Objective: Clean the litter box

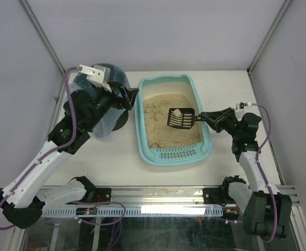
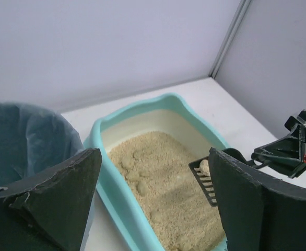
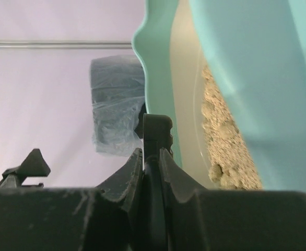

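Note:
The light teal litter box holds beige litter, with its slotted grate at the near end. A black slotted scoop hangs over the litter with a pale clump on it. My right gripper is shut on the scoop's handle, which stands between the jaws of the right gripper. My left gripper is open between the bin and the box's left rim. In the left wrist view, the left gripper frames the litter box and the scoop.
A round dark bin with a bluish bag liner stands left of the box, against the left arm. It appears as the bin beside my left finger and as the bin beyond the scoop handle. Walls enclose the table on three sides.

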